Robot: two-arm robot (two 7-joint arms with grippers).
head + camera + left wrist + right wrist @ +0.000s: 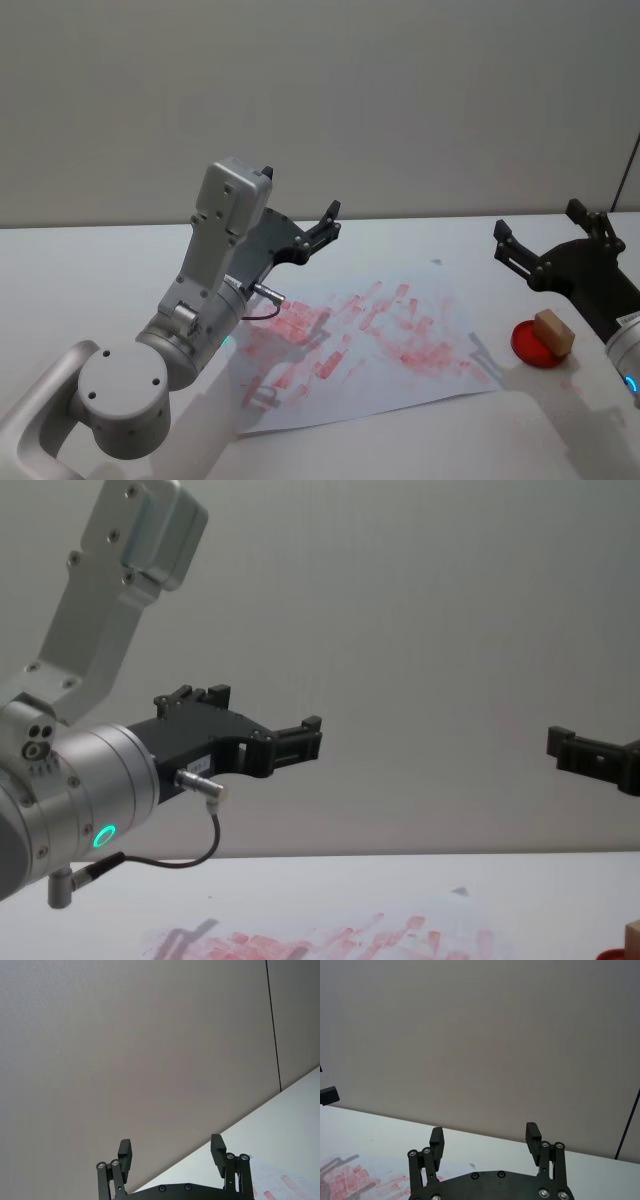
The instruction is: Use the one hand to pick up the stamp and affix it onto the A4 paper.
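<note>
Fingers [436,1141] of the black two-fingered right gripper [537,220] stand spread wide, with nothing between them. This gripper hangs in the air over the right side of the white table [100,270]. It reaches forward toward the plain grey wall [320,90] and is well clear of everything beneath it.

Below it the stamp [553,332], a small light tan wooden block, rests on top of a flat round red pad [523,352]. The pad lies on the table just off the right edge of the A4 paper [385,395]. That paper is a white sheet covered with smudgy red-pink rectangular marks, lying flat across the middle of the table.

On the other side, the black left gripper [318,232] sits at the end of a silver cylindrical arm [90,780] with a green ring light [103,836]. It is raised above the paper's left part and also points toward the wall. Its fingers [125,1152] are likewise set wide apart and grasp nothing. A thin dark cable [205,855] loops beneath its wrist.
</note>
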